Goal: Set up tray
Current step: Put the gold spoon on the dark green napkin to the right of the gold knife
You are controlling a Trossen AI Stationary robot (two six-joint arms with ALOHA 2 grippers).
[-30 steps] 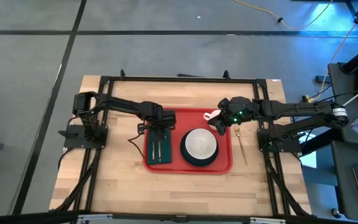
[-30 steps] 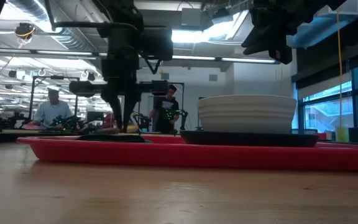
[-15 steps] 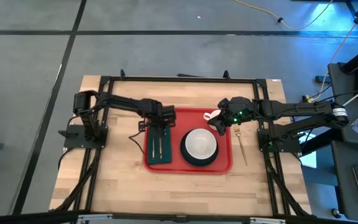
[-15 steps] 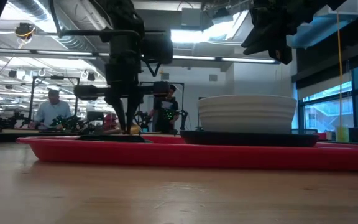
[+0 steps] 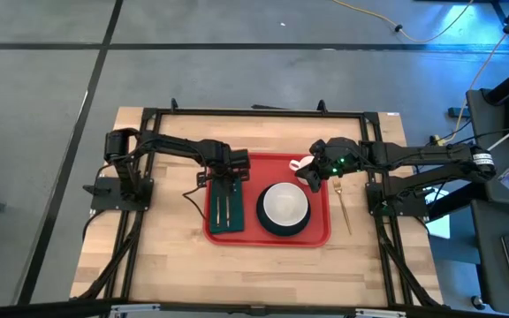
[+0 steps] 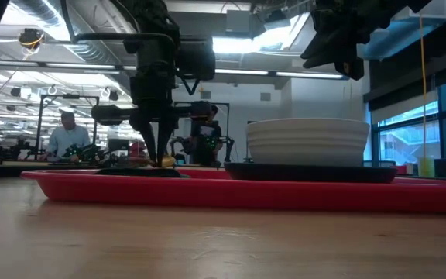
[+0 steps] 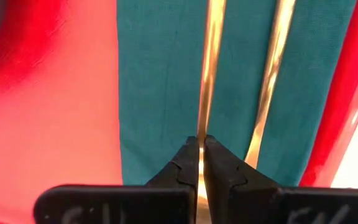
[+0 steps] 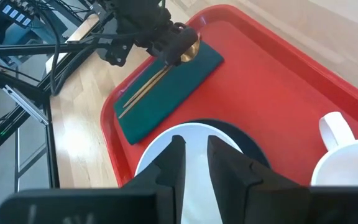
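Note:
The red tray lies mid-table. On its left part sits a dark green cloth with a gold spoon and a second gold utensil lying side by side along it. My left gripper points down over the cloth's far end, shut on the spoon. A white bowl on a dark plate fills the tray's right part. A white mug stands in the tray's far right corner. My right gripper hangs high above that corner, narrowly open, with nothing between its fingers. My left gripper pinches the spoon's handle between its two fingers, close to the spoon's bowl at the cloth's far end. The fingers come from above and point down, one on each side of the handle. The rest of the handle runs along the cloth.
One more gold utensil lies on the bare wood just right of the tray. Black frame rails run along the table's edges. Beyond the table, in the low view, people stand at benches.

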